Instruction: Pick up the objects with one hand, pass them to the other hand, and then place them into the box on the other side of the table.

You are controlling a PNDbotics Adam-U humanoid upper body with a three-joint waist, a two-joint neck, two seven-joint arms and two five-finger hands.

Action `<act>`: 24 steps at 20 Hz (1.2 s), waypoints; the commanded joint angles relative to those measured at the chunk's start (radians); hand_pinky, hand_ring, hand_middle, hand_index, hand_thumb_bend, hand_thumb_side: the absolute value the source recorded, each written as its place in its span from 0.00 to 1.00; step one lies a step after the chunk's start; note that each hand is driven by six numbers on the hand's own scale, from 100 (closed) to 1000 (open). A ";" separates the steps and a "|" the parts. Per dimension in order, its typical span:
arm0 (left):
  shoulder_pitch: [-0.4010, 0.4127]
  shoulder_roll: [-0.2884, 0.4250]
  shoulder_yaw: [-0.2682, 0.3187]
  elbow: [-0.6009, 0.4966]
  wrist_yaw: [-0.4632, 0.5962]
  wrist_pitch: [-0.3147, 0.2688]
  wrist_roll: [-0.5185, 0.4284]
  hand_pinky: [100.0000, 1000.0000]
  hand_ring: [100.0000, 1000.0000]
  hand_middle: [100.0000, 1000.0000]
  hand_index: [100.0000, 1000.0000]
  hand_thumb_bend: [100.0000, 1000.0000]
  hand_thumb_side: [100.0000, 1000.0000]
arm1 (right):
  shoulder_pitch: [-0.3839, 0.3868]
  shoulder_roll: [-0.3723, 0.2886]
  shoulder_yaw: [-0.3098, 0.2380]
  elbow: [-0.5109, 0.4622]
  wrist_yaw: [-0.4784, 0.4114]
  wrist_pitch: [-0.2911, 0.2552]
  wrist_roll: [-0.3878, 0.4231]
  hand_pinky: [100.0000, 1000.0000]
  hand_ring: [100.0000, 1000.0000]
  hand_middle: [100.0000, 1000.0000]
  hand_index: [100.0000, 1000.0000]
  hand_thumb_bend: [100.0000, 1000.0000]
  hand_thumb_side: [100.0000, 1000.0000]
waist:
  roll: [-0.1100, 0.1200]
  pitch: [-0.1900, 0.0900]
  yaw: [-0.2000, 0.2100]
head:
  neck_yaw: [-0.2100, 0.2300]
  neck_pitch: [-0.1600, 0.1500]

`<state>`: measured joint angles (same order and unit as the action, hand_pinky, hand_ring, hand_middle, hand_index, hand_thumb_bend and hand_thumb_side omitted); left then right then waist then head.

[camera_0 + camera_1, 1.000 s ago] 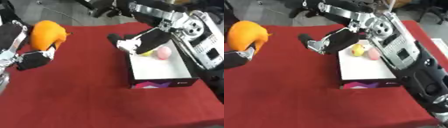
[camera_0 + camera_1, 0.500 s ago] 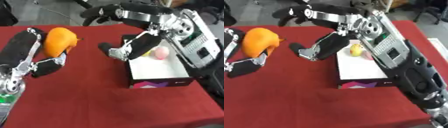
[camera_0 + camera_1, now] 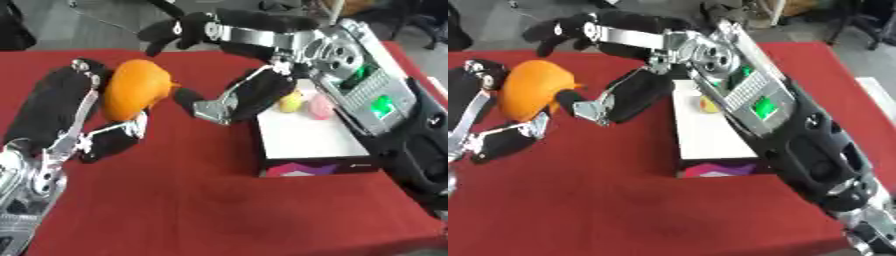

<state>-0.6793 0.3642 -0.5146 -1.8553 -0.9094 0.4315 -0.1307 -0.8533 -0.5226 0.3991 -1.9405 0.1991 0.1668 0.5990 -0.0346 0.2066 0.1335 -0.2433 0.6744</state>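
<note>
Looking down from the head, I have a broad stretch of bare red tablecloth (image 3: 219, 210) nearest me, running to the table's front edge; that is the freest room on the table. Further in, at my left, my left hand (image 3: 83, 127) is curled round the orange fruit (image 3: 133, 95), holding it above the cloth. Its long axis is tilted from upright, its top leaning towards my right, and a small pointed tip sticks out on its right side towards my other hand. My right hand (image 3: 229, 102) reaches in from the right with fingers spread and holding nothing, its fingertips just beside that tip; I cannot tell whether they touch. Right of it sits the white box (image 3: 324, 150), its near wall printed in pink and purple. At the box's far end lie a yellow object (image 3: 290, 102) and a pink object (image 3: 320, 107), side by side.
</note>
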 commanded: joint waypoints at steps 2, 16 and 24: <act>-0.028 -0.002 -0.006 -0.025 -0.017 -0.026 0.005 0.62 0.47 0.34 0.45 0.00 0.24 | -0.027 -0.004 0.009 0.016 0.022 -0.015 0.027 0.95 1.00 0.86 1.00 0.00 0.29 | -0.001 -0.014 0.003 | -0.005 -0.007; -0.028 -0.011 -0.023 -0.018 0.012 -0.030 0.007 0.61 0.46 0.33 0.45 0.00 0.27 | -0.041 -0.010 0.014 -0.003 0.070 -0.057 -0.048 0.95 1.00 0.86 0.99 0.00 0.09 | -0.006 -0.014 0.001 | 0.004 -0.006; -0.032 -0.010 -0.029 -0.022 0.033 -0.002 -0.004 0.61 0.46 0.32 0.45 0.00 0.26 | -0.032 -0.025 -0.011 -0.044 0.038 -0.025 -0.111 0.95 1.00 0.86 1.00 0.00 0.09 | -0.004 -0.013 -0.003 | 0.008 -0.005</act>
<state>-0.6909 0.3530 -0.5458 -1.8585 -0.8828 0.4259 -0.1355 -0.8715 -0.5242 0.4044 -1.9673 0.2418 0.1381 0.4975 -0.0420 0.2074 0.1312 -0.2366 0.6744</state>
